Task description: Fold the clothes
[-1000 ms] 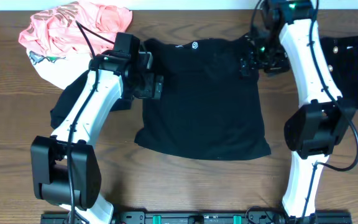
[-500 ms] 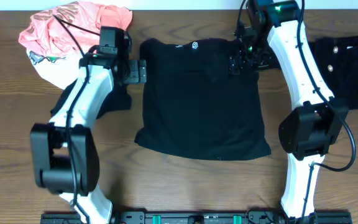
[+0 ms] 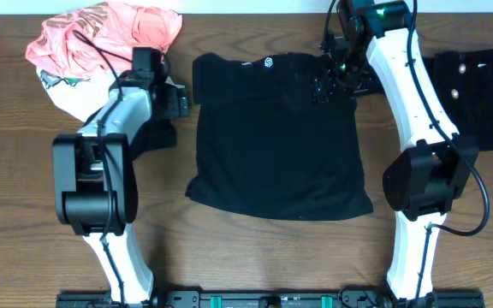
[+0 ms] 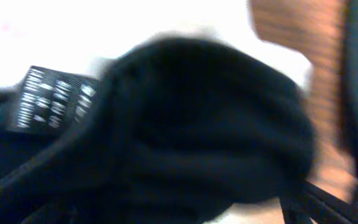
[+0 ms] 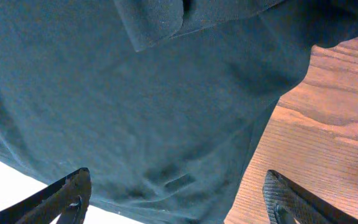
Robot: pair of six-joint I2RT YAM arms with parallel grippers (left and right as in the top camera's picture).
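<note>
From overhead, the black T-shirt (image 3: 276,137) lay spread flat in the middle of the wooden table (image 3: 24,197), collar toward the far edge and hem toward the robot. The left gripper (image 3: 178,101) sat just beside the shirt's left shoulder, over a bunched black cloth (image 3: 148,137) that lay under that arm. From this height I could not tell whether its claw was spread or pinched. The right gripper (image 3: 325,85) hovered at the shirt's right shoulder. A pink garment (image 3: 101,30) was heaped at the far left corner on top of a white garment (image 3: 71,90), and a dark garment (image 3: 486,94) lay at the right edge, apart from the shirt. In the left wrist view, blurred black cloth (image 4: 185,137) filled about half the frame, very close to the lens. A sewn-in label (image 4: 51,102) showed at the left and a strip of table (image 4: 297,31) at the upper right. The claw's state could not be made out here either. In the right wrist view, the right gripper (image 5: 176,180) had its two fingers (image 5: 67,193) spread wide, nothing between them, above the T-shirt (image 5: 135,106). A turned-over flap of the shirt showed at the top, and bare table (image 5: 316,124) lay past the shirt's edge on the right.
</note>
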